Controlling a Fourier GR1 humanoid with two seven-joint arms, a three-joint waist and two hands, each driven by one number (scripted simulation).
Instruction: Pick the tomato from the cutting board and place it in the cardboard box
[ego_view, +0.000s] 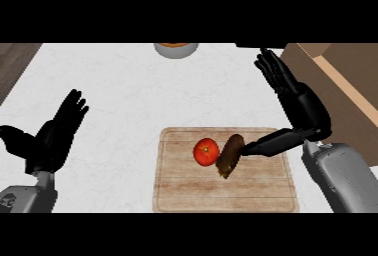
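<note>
The tomato (206, 151) lies on the cutting board (221, 195), with a brown vegetable (230, 157) just to its right. The right hand (304, 112), fingers spread apart, should clear that vegetable, curl round the tomato alone, then lift it to the cardboard box (332, 75) at the far right.

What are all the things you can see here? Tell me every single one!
round red tomato: one, red, on the board, touching or nearly touching the brown vegetable
long brown vegetable: one, dark brown, on the board, right of the tomato
wooden cutting board: one, light brown, lower middle of the counter
cardboard box: one, tan, right edge, partly out of view
grey bowl: one, grey with something orange inside, top edge
white counter: one, white, under everything
left hand: one, black, open, resting at the left
right hand: one, black, open, between board and box, thumb by the vegetable
</note>
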